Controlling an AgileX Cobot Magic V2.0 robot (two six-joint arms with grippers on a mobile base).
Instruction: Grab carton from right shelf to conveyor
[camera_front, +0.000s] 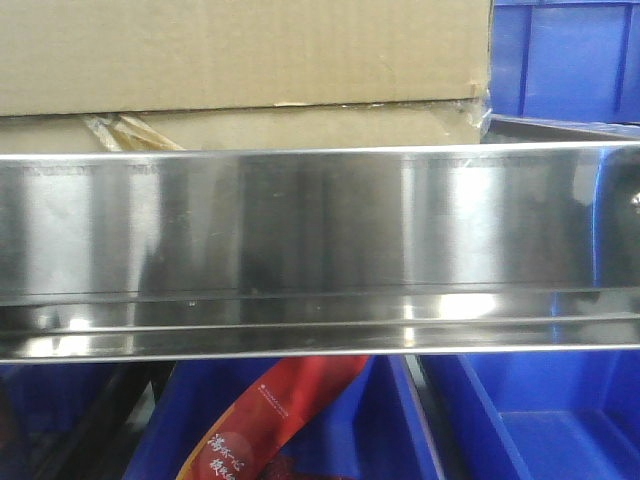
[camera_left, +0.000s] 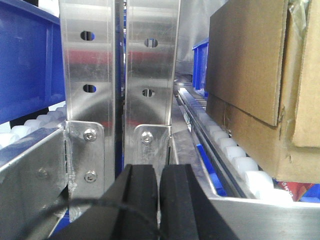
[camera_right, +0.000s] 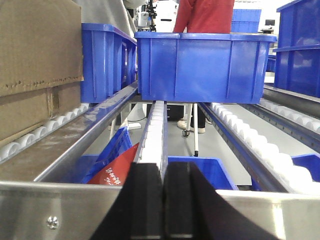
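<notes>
A brown cardboard carton (camera_front: 240, 60) sits on the roller shelf behind the steel front rail (camera_front: 320, 250). It also shows at the right of the left wrist view (camera_left: 255, 85) and at the far left of the right wrist view (camera_right: 35, 65). My left gripper (camera_left: 159, 200) is shut and empty, in front of two upright steel posts, left of the carton. My right gripper (camera_right: 164, 200) is shut and empty, in front of the rail, right of the carton. The conveyor is out of view.
Blue plastic bins (camera_right: 205, 62) stand on the roller tracks (camera_right: 250, 140) to the carton's right. More blue bins (camera_front: 540, 420) and a red packet (camera_front: 270, 420) lie on the level below. Steel posts (camera_left: 120, 75) stand close ahead of the left gripper. A person in red (camera_right: 202, 15) stands beyond.
</notes>
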